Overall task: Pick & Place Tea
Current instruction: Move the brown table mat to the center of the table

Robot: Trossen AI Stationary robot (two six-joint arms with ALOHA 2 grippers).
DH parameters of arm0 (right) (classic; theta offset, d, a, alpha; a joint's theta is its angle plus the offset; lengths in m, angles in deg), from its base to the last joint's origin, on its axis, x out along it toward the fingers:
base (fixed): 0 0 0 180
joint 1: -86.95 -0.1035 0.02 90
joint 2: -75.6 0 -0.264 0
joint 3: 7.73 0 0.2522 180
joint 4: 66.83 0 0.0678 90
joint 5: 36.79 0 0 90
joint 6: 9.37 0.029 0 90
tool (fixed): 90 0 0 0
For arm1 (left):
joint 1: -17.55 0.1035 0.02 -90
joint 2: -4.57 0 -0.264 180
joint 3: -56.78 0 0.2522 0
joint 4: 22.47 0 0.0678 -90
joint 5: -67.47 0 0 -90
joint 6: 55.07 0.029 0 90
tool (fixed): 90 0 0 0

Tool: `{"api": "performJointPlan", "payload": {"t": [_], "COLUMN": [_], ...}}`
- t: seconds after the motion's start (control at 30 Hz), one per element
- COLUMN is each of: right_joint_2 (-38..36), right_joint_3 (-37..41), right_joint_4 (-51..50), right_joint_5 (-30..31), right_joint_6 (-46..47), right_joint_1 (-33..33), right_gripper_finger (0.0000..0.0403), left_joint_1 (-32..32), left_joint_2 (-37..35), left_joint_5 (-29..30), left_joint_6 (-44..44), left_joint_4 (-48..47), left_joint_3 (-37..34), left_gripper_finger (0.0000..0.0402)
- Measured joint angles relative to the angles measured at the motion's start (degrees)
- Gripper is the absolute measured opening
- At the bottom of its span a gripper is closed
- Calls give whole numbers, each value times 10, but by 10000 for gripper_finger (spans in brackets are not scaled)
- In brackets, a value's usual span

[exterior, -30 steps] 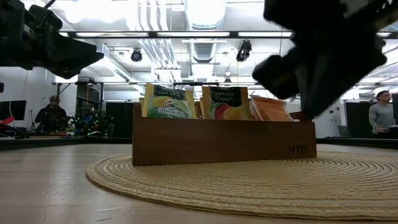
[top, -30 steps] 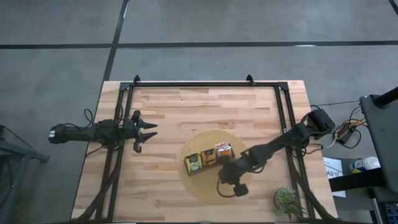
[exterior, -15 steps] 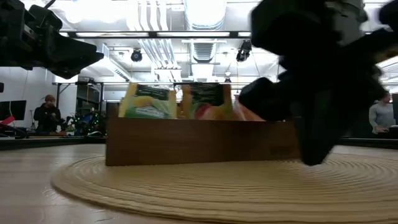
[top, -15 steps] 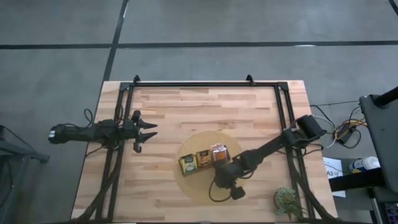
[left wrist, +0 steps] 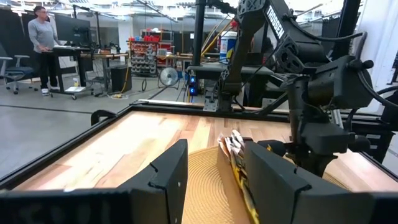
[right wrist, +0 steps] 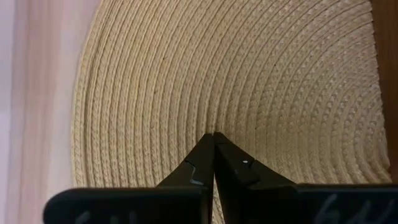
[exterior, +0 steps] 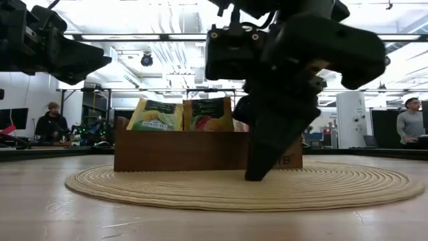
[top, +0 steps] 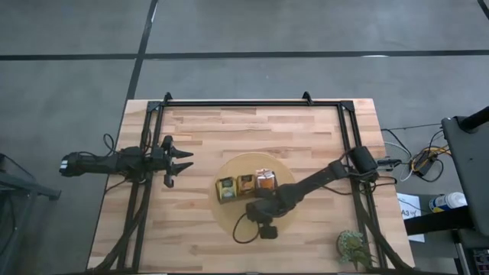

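The tea sachets stand upright in a brown wooden tray (top: 245, 192): green-and-yellow (top: 227, 189), yellow-orange (top: 246, 184) and bright orange (top: 265, 180). The tray rests on a round woven mat (top: 229, 218) in the middle of the table. My right gripper (top: 256, 214) is shut, its tip (exterior: 257, 175) down on the mat just in front of the tray (exterior: 180, 150). My left gripper (top: 183, 164) waits open and level at the table's left side, with nothing between its fingers (left wrist: 171, 180). My right gripper presses its shut fingertips (right wrist: 213, 138) down on the woven mat's top (right wrist: 211, 93), on the near side of the tray. It comes from the table's right, slanting steeply down. The mat lies flat on the table under it.
A small potted plant (top: 353, 246) stands at the near right corner. Black frame rails (top: 348, 137) run along the table's left, right and far sides. Bare wood (top: 252, 130) lies on the far half. People (exterior: 409, 124) stand in the room behind.
My right gripper has sunk onto the mat and gone toward the table's left edge, staying shut and tipping more steeply down. The mat, with the tray and sachets on it, has slid along the table toward the left and a little toward the far edge.
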State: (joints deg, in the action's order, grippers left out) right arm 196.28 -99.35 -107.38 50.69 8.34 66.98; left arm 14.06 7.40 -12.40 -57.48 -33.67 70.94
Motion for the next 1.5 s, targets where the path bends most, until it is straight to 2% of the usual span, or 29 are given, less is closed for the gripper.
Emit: {"api": "performJointPlan", "payload": {"t": [0.47,0.83,1.1,1.27,1.5], "right_joint_2": [-3,-3,-3,-3,-11], "right_joint_3": [-4,-4,-4,-3,-4], "right_joint_4": [-25,-25,-26,-26,-26], "right_joint_5": [115,164,174,201,205], "right_joint_6": [47,179,213,199,106], "right_joint_1": [10,31,35,39,35], "right_gripper_finger": [8,8,8,8,8], "left_joint_1": [0,0,0,0,0], "left_joint_2": [0,0,0,0,0], "left_joint_5": [0,0,0,0,0], "left_joint_6": [0,0,0,0,0], "left_joint_4": [0,0,0,0,0], "left_joint_3": [0,0,0,0,0], "left_gripper_finger": [153,153,153,153,153]}}
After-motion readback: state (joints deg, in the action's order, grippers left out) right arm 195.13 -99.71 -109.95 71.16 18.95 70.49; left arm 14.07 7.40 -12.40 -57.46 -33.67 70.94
